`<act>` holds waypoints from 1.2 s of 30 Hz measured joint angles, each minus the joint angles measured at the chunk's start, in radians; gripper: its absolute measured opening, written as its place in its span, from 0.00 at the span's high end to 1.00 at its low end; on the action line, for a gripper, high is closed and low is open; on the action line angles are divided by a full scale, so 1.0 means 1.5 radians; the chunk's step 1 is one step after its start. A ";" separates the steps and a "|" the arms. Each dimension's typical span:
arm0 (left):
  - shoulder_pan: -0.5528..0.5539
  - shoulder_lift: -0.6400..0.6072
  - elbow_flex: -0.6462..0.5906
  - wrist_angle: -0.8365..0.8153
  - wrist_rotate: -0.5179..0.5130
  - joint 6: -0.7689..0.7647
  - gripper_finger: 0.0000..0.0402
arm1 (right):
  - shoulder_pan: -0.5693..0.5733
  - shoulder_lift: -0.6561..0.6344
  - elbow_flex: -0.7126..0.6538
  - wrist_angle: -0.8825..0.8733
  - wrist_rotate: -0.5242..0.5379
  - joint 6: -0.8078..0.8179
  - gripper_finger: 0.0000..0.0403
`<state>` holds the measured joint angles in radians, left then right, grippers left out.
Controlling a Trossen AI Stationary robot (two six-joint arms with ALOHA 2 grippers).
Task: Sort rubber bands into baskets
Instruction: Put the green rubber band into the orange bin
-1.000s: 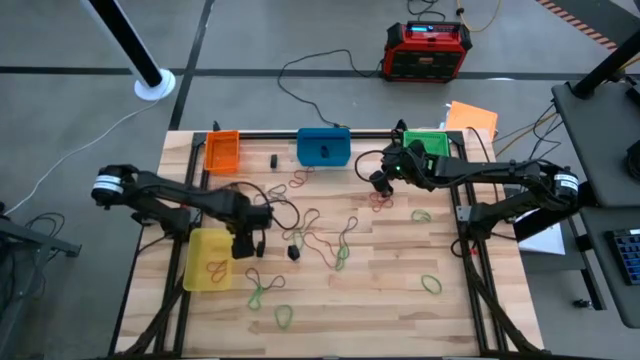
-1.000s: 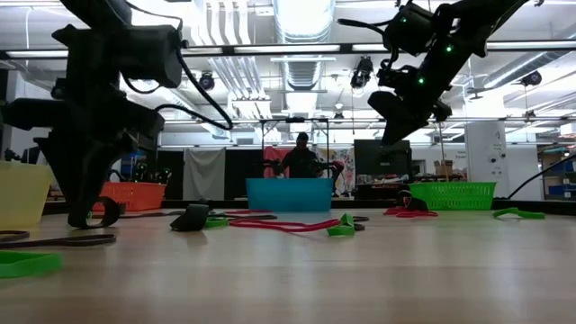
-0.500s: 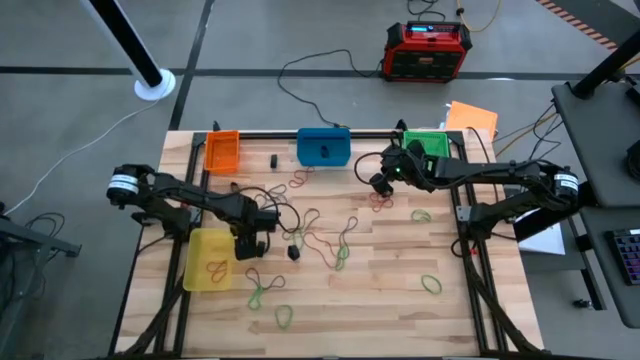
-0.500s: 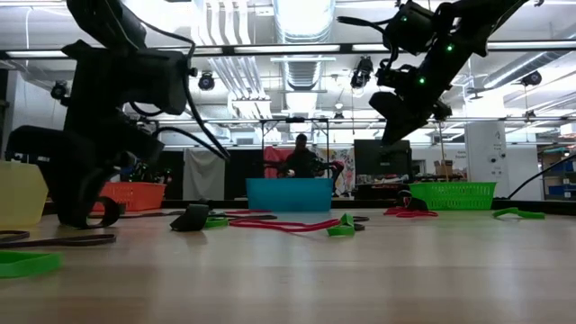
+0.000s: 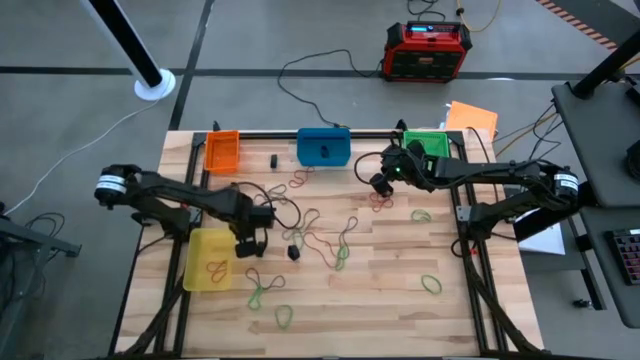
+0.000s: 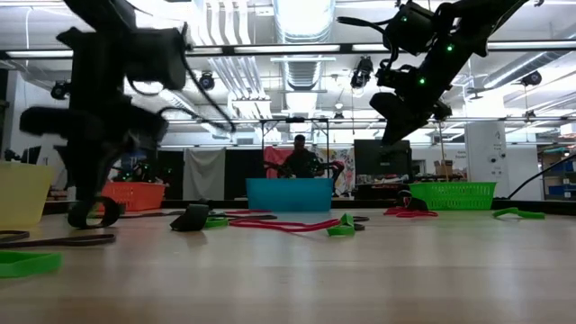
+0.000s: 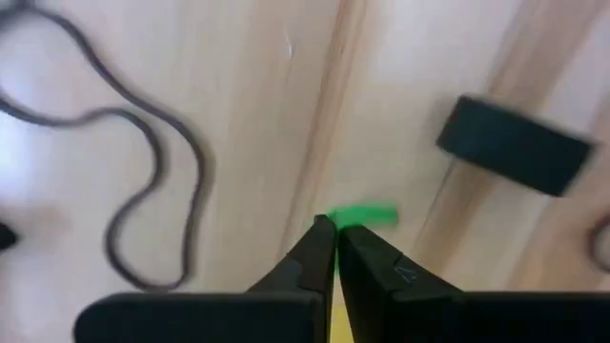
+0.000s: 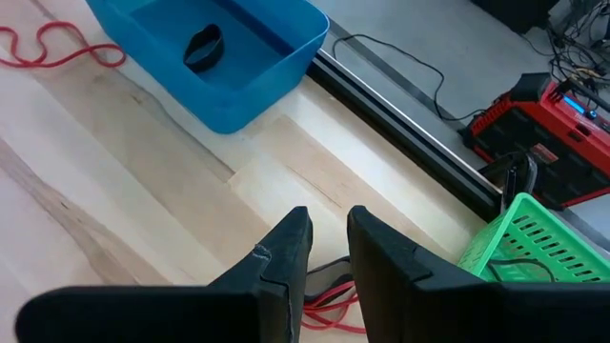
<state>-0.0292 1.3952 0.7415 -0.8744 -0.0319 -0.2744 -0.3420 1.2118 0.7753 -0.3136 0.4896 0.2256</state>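
The left gripper (image 5: 249,243) is down at the wooden slatted table (image 5: 400,300), just beside the translucent yellow rectangular plastic basket (image 5: 208,259), and its two dark fingers (image 7: 319,250) are pressed together. The left wrist view shows a sliver of bright green (image 7: 363,216) right at the fingertips; that looks like a thin green rubber band, but whether it is actually pinched or merely lying under the tips, I cannot tell. A thin grey-black floppy loop (image 7: 143,181) lies off to one side in that view, and a short dark block (image 7: 513,145) sits further out.

Over on the other side, the right gripper (image 5: 381,181) hangs above the table near the green slotted plastic basket (image 5: 430,143), fingers slightly parted, with a red-brown rubber band (image 8: 319,286) lying on the table below. The blue rectangular plastic basket (image 5: 324,146), with one dark band (image 8: 202,45) already in it, lies between the green one and the orange rectangular plastic basket (image 5: 222,151) along the far edge.

The relation that matters for the left arm: if that is a green band in its tips, the green basket is at the far right corner, well apart from this gripper and diagonally across the table, while the yellow basket is right alongside. The right arm is far nearer the green basket. The remaining green bands (image 5: 262,290) lie spread about the table, so plenty is left to sort.
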 joint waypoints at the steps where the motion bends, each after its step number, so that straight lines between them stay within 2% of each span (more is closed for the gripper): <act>1: 0.000 -0.014 0.010 -0.007 0.000 0.003 1.00 | 0.000 0.000 0.000 0.000 0.000 0.000 0.83; 9: 0.027 -0.104 0.117 -0.106 -0.081 -0.001 1.00 | 0.000 0.000 -0.001 0.001 0.000 -0.001 0.83; 14: 0.085 -0.115 0.195 -0.204 -0.236 -0.037 1.00 | 0.000 0.000 -0.001 0.004 0.000 -0.006 0.83; 16: 0.131 -0.114 0.221 -0.217 -0.266 -0.036 1.00 | 0.000 0.000 -0.001 0.004 0.000 -0.010 0.83; 19: 0.224 -0.108 0.249 -0.215 -0.267 -0.008 1.00 | 0.000 0.000 -0.001 0.004 0.000 -0.012 0.83; 23: 0.384 -0.096 0.270 -0.212 -0.263 0.057 1.00 | 0.000 0.000 -0.001 0.005 0.000 -0.019 0.83; 27: 0.549 -0.077 0.270 -0.177 -0.228 0.122 1.00 | 0.000 0.000 -0.001 0.006 0.000 -0.019 0.83; 30: 0.645 -0.053 0.269 -0.164 -0.190 0.153 1.00 | 0.000 0.000 -0.001 0.006 0.000 -0.021 0.83; 33: 0.669 -0.031 0.270 -0.130 -0.161 0.182 1.00 | 0.000 0.000 -0.001 0.006 0.000 -0.022 0.83; 36: 0.665 -0.009 0.273 -0.109 -0.165 0.188 1.00 | -0.001 0.000 -0.002 0.008 0.000 -0.022 0.83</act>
<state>0.9684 1.3811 1.1503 -1.0374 -0.2791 0.0071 -0.3428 1.2118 0.7724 -0.3015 0.4900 0.1928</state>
